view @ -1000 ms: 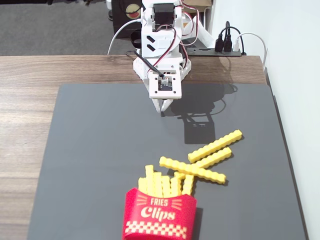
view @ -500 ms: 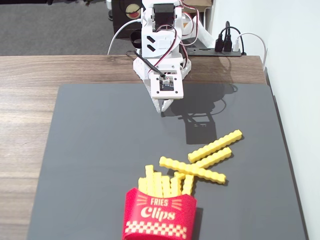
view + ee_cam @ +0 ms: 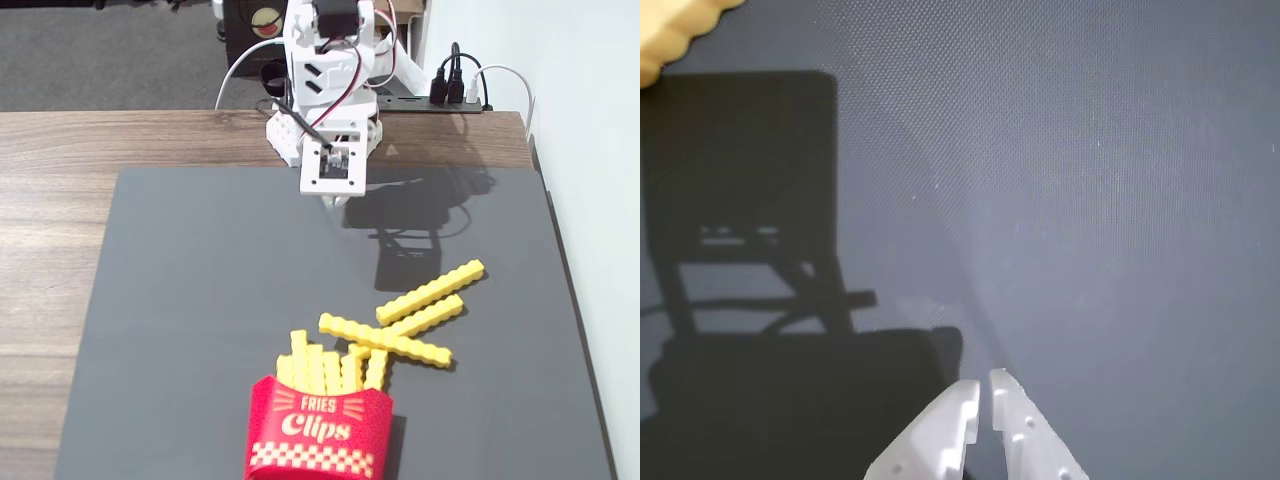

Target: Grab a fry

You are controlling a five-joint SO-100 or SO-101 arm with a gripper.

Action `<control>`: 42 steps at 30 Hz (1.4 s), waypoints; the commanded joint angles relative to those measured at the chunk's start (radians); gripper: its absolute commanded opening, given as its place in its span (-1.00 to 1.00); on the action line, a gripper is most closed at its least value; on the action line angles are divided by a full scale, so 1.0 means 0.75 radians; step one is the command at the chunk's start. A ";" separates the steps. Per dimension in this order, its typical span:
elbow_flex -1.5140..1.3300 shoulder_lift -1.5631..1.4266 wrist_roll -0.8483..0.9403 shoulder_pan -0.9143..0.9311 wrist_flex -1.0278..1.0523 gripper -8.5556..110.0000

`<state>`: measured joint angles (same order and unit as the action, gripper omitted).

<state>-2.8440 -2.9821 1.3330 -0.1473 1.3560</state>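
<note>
Three loose yellow crinkle fries lie on the dark mat (image 3: 200,300) at the right in the fixed view: a far fry (image 3: 431,291), a middle fry (image 3: 425,318), and a near, slightly longer stick (image 3: 385,340) lying across the middle one. The red "Fries Clips" carton (image 3: 320,432) holds several more. My gripper (image 3: 338,200) hangs at the mat's back edge, far from the fries. In the wrist view the gripper (image 3: 985,385) is shut and empty, just above bare mat. A wavy yellow fry end (image 3: 670,30) shows in the top left corner.
The arm's base (image 3: 325,130) stands on the wooden table (image 3: 60,200) behind the mat. A power strip with cables (image 3: 450,95) lies at the back right. A white wall (image 3: 590,200) runs along the right side. The arm's shadow (image 3: 420,220) falls on the mat.
</note>
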 commanded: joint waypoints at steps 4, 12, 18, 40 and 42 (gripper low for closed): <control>0.247 0.219 -0.348 -0.188 0.029 -0.85; 0.378 0.556 -0.659 -0.368 -0.061 -0.85; 0.530 0.792 -0.845 -0.448 -0.100 -0.85; 1.084 1.438 -1.272 -0.536 -0.139 -0.53; 1.111 1.495 -1.295 -0.552 -0.160 -0.51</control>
<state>-2.0693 -1.8883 0.3804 -0.5384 1.2579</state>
